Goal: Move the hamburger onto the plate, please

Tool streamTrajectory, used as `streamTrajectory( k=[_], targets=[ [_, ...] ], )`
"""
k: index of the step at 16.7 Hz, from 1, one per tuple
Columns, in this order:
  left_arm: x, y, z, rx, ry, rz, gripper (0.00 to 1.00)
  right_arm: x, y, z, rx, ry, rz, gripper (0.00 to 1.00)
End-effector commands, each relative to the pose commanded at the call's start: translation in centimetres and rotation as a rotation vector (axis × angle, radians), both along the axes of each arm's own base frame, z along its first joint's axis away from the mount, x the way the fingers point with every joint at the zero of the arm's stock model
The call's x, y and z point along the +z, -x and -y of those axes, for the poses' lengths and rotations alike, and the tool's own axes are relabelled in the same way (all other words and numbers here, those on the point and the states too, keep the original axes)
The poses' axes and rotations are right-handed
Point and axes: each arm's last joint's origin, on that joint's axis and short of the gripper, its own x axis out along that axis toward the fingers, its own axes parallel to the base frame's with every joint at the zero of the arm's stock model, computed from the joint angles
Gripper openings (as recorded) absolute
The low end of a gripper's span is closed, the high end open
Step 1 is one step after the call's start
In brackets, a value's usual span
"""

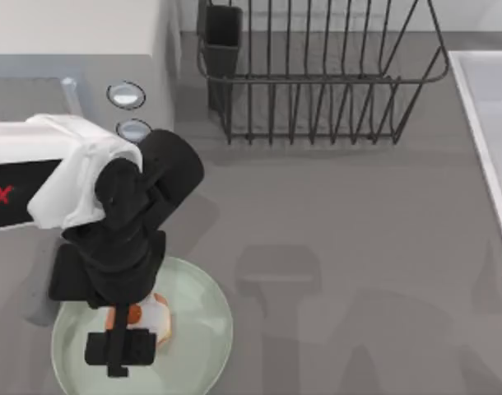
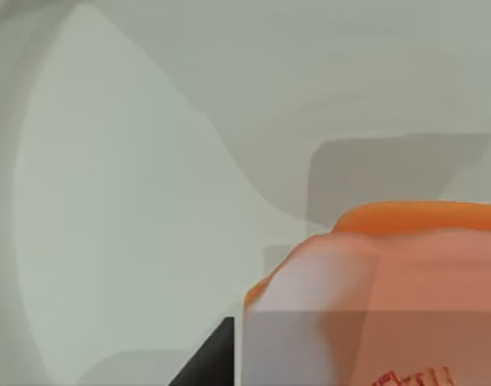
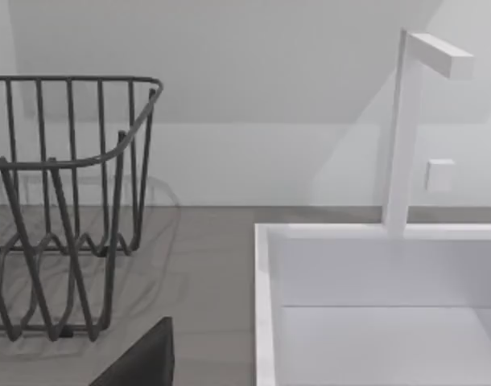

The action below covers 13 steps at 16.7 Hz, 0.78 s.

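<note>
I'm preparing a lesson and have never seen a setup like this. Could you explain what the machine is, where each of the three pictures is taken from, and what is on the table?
This is a simulated pair of robot arms at a grey table. The top view looks down from above; the others come from cameras on each arm's wrist. The left gripper hangs over the large pale mint-green plate at the table's near left, with the small orange-brown hamburger right under it, over the plate. The left wrist view shows that hamburger very close. The right wrist view faces a dark wire dish rack and a white sink with a faucet, both at the table's far side and right.
</note>
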Motion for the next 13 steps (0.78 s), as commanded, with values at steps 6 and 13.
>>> streamTrajectory(
  k=[6,13],
  targets=[
    [0.0,0.0,0.0,0.0,0.0,0.0,0.83,0.0,0.0,0.0,0.0,0.0,0.0,1.0],
    [0.0,0.0,0.0,0.0,0.0,0.0,1.0,0.0,0.0,0.0,0.0,0.0,0.0,1.0]
  ],
)
